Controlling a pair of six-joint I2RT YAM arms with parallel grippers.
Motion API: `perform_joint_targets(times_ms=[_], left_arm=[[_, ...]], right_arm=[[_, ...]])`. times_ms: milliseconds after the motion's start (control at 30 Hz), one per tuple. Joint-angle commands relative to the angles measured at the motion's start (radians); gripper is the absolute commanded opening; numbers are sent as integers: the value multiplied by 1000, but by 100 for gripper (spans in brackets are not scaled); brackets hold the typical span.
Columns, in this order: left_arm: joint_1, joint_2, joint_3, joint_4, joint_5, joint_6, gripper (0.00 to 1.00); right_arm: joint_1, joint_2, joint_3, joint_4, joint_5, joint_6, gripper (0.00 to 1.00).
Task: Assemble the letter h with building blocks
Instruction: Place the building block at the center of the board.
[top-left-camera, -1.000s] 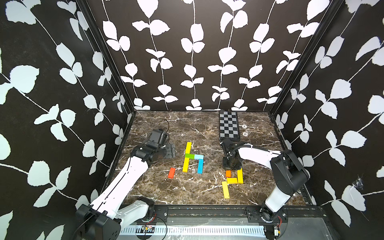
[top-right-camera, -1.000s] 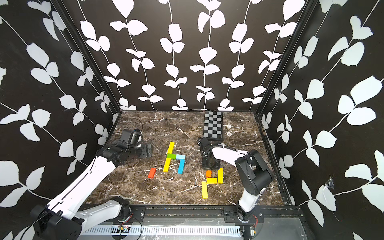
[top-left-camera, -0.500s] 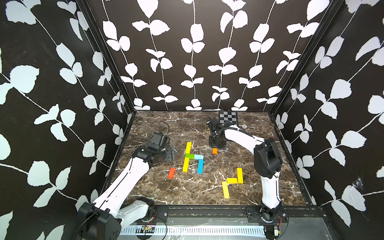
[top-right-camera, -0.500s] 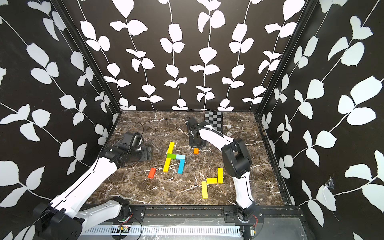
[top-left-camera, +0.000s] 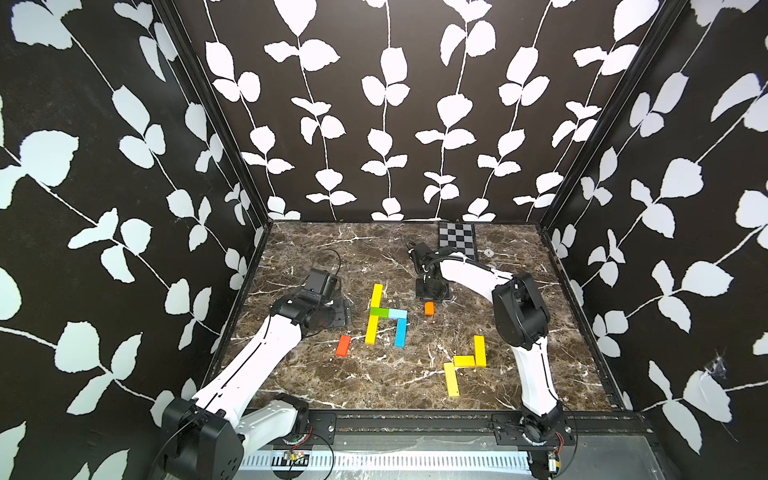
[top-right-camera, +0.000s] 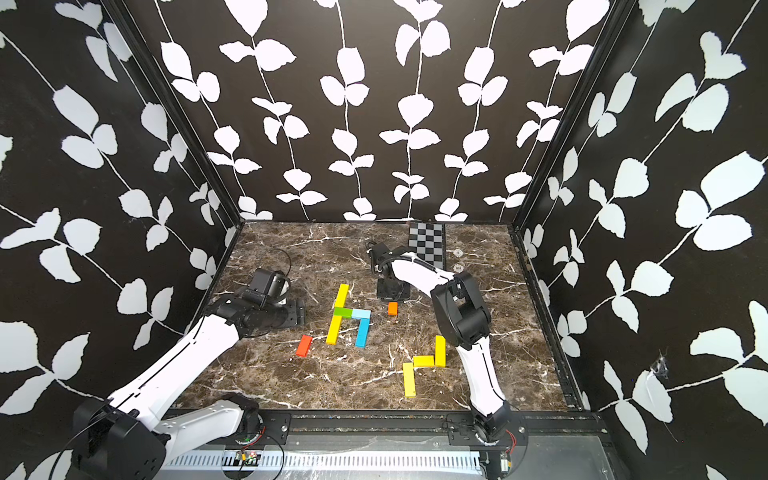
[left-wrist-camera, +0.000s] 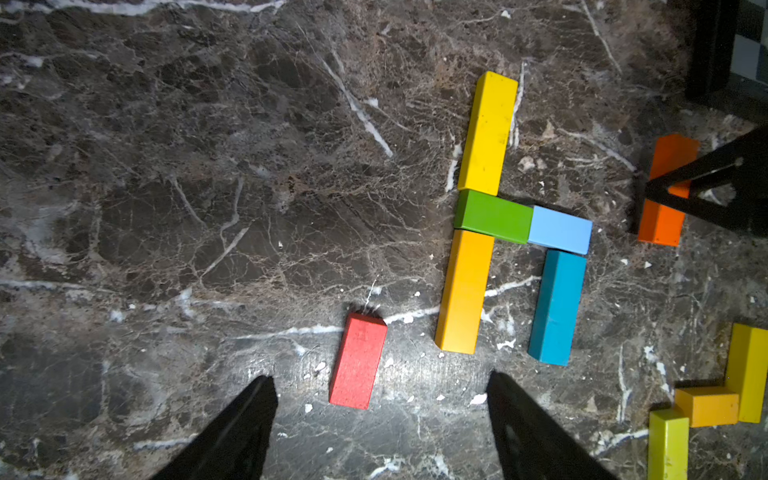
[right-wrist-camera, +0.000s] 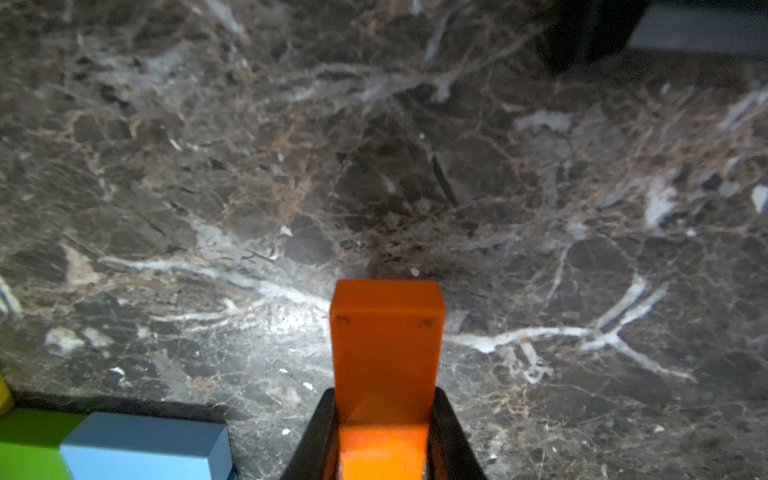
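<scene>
Right gripper (right-wrist-camera: 383, 397) is clenched on the short glossy orange block (right-wrist-camera: 386, 332). It pinches across the narrow width at the wrist end, and the free end sticks straight out ahead of the jaws. Can't tell if the block rests on the dark marble tabletop (top-left-camera: 374, 257) or hangs just off it.

Key relation: orange sits just beside the h, on the robot's right of it. It's apart from the short light-blue block (top-left-camera: 397, 313) at the arch corner, with a visible gap and no contact. Its long axis runs roughly parallel to the h's uprights.

The h mid-table reads complete to me:
- Stem: long yellow bar (top-left-camera: 377, 295), short green block (top-left-camera: 379, 311) and long amber-yellow bar (top-left-camera: 372, 330), end to end.
- Bridge: green into light-blue.
- Leg: long blue bar (top-left-camera: 400, 332) under the light-blue.

I see no open slot for orange, so my guess is it just needs setting down clear of the letter. Risk: any drift toward the light-blue corner shoves the bridge.

Left gripper (left-wrist-camera: 379, 377) is released, jaws wide, nothing in them. The short red block (left-wrist-camera: 358, 361) lies flat right ahead, between the finger lines, long axis near the approach line and slightly skewed.

Left arm is nearer for red. Right arm is nearer for orange and for the three spare yellow blocks (top-left-camera: 464, 361), well apart from the h toward the right front.
</scene>
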Motion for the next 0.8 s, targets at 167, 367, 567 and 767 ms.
perform_joint_targets(times_ms=[167,367,567,767], left_arm=[[7,9,-31,24,24,-10,82],[7,20,-55,7,31,-13,82],[3,-2,-93,-39,40,-29,82],[-70,-7,-173,-81,-10,-143,84]], right_arm=[[15,107,115,-56,26,4,7],[16,110,92,-46,8,12,30],[17,78,114,-33,6,2,69],[22,-3,152,-43,16,-25,71]])
